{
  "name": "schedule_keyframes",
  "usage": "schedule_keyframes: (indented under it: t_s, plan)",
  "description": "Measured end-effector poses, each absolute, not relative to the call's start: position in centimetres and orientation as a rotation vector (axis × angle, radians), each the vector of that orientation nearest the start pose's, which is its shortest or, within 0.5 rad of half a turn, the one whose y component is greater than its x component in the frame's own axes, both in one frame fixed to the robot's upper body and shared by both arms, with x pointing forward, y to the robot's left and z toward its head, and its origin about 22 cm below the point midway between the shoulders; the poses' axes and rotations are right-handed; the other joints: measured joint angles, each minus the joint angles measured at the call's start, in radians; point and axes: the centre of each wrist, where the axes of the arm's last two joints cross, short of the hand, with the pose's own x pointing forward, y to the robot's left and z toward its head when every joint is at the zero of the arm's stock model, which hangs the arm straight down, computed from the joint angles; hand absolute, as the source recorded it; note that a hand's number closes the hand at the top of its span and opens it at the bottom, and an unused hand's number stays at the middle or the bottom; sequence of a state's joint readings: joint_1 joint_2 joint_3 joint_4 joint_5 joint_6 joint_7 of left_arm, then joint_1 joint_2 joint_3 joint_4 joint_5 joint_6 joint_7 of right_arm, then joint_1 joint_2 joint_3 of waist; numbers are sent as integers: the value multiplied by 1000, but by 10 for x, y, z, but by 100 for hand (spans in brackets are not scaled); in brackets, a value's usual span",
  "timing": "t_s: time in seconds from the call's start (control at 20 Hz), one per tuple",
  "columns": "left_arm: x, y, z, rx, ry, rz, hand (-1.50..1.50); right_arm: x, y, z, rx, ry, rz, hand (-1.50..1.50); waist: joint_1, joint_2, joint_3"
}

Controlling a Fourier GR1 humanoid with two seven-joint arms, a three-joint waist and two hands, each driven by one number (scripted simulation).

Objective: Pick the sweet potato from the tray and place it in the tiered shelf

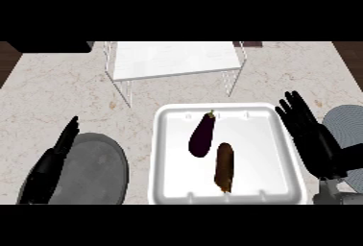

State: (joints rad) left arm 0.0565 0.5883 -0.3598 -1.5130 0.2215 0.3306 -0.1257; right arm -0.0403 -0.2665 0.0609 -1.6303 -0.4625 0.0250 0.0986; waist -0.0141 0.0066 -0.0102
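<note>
We see a sweet potato (224, 166) beside an eggplant (202, 136) in the tray (167, 158). Our right hand (306, 132) hovers released at the tray's right edge; our left hand (51, 161) rests released.

left hand (51, 161): fingers straight (edge-on) | right hand (309, 135): fingers straight

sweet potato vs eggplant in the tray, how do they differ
The sweet potato is brown; the eggplant is dark purple with a small stem at its far end. The sweet potato is slim and even along its length, while the eggplant swells toward its near end. The sweet potato lies nearer the robot and almost straight front to back; the eggplant lies farther back and tilted. Both rest in the white tray, close together, untouched by either hand.
</note>
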Motion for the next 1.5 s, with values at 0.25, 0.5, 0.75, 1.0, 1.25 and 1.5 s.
schedule_keyframes:
  t_s: [0.25, 0.5, 0.75, 1.0, 1.25, 1.5]
  plan:
    - [232, 288, 14, 293, -1569, -197, 0, 266, -231, 54, 87, -1529, 233, 150, 36, -4, 4]
    - [249, 272, 32, 249, -1610, -65, 0, 283, -200, 61, -223, -1497, 341, -150, 41, -7, 3]
    - [254, 267, 42, 237, -1607, 6, 0, 293, -152, 90, -219, -1512, 435, -150, 27, -8, 8]
    - [257, 266, 49, 243, -1605, 22, 0, 289, -127, 123, -234, -1399, 742, -150, 23, -12, 7]
    - [260, 267, 52, 243, -1600, 21, 0, 280, -87, 150, -330, -1222, 1058, -150, 29, -15, 6]
    - [263, 263, 53, 236, -1600, 17, 0, 276, -52, 150, -510, -1111, 1327, -150, 34, -14, 5]
